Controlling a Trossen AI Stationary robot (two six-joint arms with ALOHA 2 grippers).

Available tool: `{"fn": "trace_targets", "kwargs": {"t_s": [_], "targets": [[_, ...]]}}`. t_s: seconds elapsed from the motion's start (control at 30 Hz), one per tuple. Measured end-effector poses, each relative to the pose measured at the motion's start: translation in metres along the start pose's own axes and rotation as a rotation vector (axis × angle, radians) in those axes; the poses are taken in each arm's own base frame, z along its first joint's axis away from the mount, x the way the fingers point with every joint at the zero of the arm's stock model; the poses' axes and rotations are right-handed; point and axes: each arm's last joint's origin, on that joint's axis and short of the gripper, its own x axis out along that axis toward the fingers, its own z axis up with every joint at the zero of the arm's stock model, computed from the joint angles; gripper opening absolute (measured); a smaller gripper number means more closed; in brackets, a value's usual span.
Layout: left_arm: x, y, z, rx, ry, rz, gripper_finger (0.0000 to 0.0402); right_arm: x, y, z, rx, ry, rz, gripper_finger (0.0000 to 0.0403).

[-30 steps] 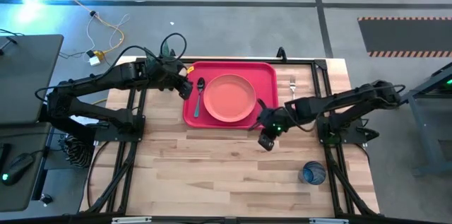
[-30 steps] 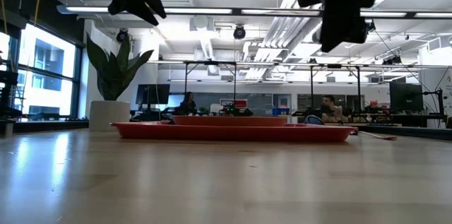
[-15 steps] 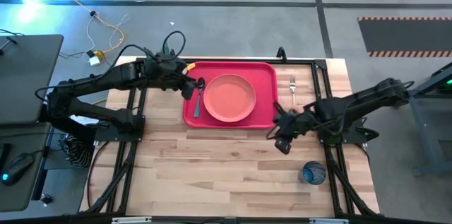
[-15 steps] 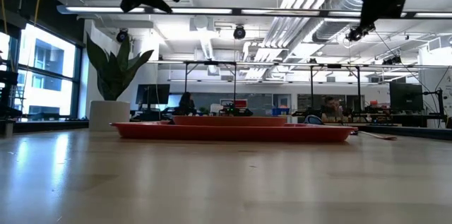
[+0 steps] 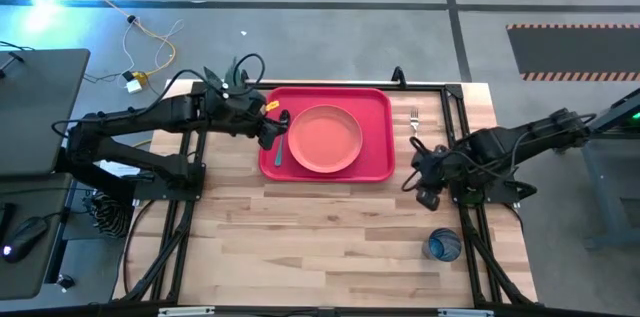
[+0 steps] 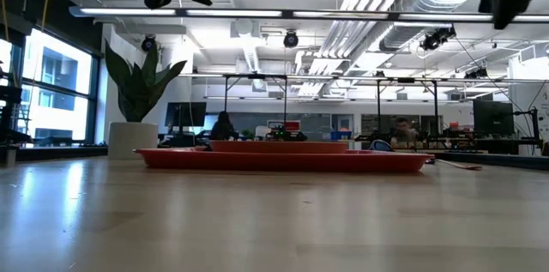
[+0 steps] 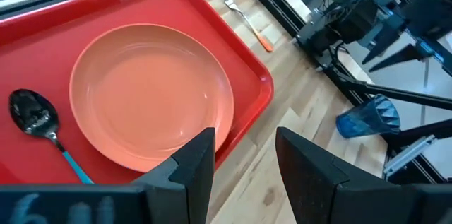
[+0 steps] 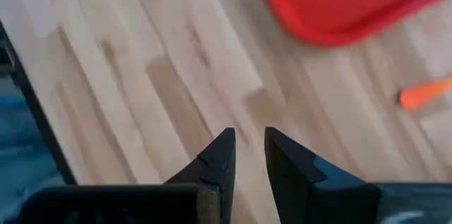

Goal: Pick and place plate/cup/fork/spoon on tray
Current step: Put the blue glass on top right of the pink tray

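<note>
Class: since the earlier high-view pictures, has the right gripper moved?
Yes. The right gripper has moved rightward, off the tray's right front corner, toward the table's right side.

A potted plant [image 6: 141, 105] stands by tall windows [image 6: 47, 92] under bright ceiling lights [image 6: 257, 15].

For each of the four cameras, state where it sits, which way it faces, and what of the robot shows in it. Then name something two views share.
High view: overhead, straight down on the table; both arms show, left gripper by the tray.
Low view: table height, level across to the tray; the arms hang in from above.
Left wrist view: down past its open fingers at the plate, spoon, fork, cup.
Right wrist view: down past its empty fingers at bare wood.
Shared: the red tray, in all four.
</note>
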Motion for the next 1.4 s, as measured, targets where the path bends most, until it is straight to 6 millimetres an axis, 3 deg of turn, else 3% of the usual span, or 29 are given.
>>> {"fn": "trace_targets", "kwargs": {"t_s": [0.2,0.4,0.9,1.23,1.4], "targets": [[0.0,-0.005,-0.004,0.007,0.009,-0.016,0.0141,-0.002,-0.008,-0.013,0.0,0.187,-0.017,0.0069],[-0.001,-0.007,-0.005,0.014,0.009,-0.02,0.0141,-0.003,-0.012,-0.018,-0.001,0.27,-0.031,0.0069],[-0.001,-0.007,-0.005,0.005,0.007,-0.016,0.0141,-0.004,-0.01,-0.02,-0.087,0.338,0.041,0.007],[-0.001,-0.007,-0.005,-0.001,0.008,-0.016,0.0141,-0.004,-0.004,-0.027,-0.166,0.362,0.07,0.0141],[-0.001,-0.007,-0.005,-0.001,0.008,-0.016,0.0141,-0.005,0.008,-0.036,-0.223,0.34,0.09,0.0151]]}}
